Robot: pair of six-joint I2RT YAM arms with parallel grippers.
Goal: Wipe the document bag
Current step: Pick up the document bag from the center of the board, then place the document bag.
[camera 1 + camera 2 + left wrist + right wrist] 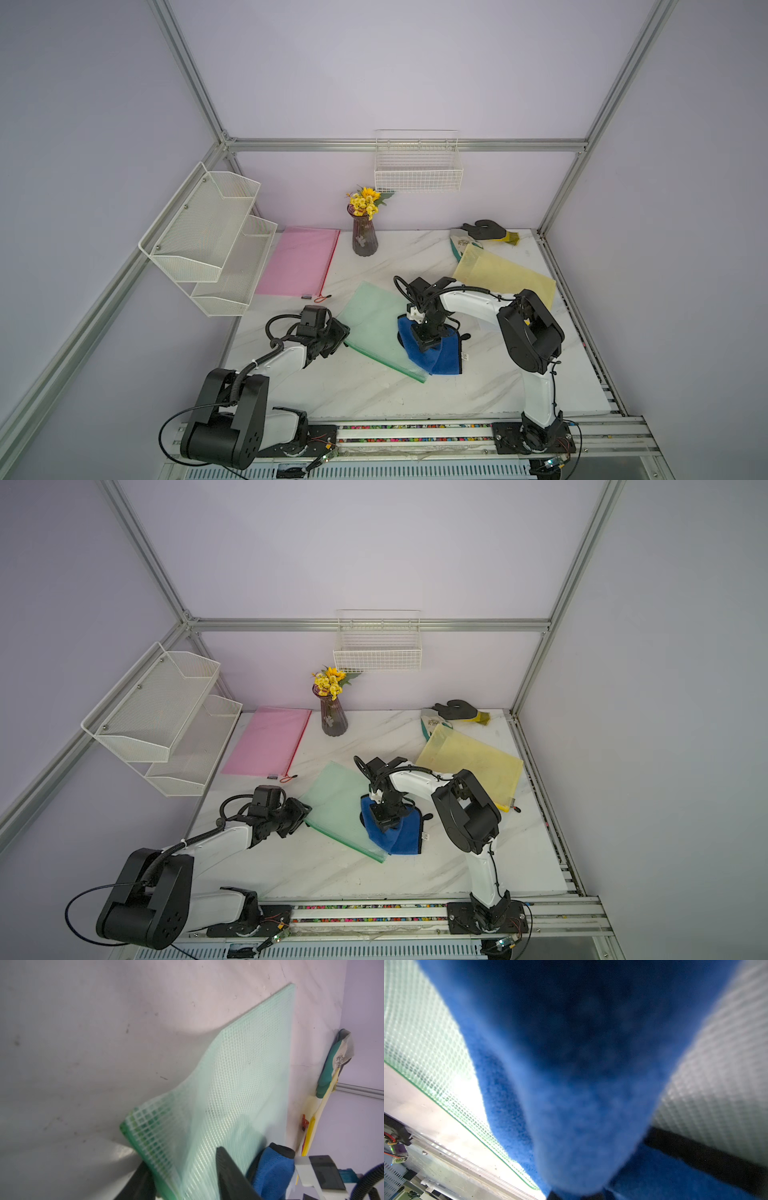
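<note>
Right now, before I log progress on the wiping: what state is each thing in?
green document bag, lying flat, one corner lifted
blue cloth, bunched, resting on that bag
left gripper, fingers astride the lifted corner; grip unclear
right gripper, shut on the blue cloth
pink document bag, flat
yellow document bag, flat
vase, upright
wire basket, empty

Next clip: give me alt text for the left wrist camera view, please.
A corner of the green mesh document bag curls up off the white table between the two black jaws of the left gripper; whether they pinch it yet is unclear. A blue cloth sits beside them, with a yellow bag farther off.
</note>
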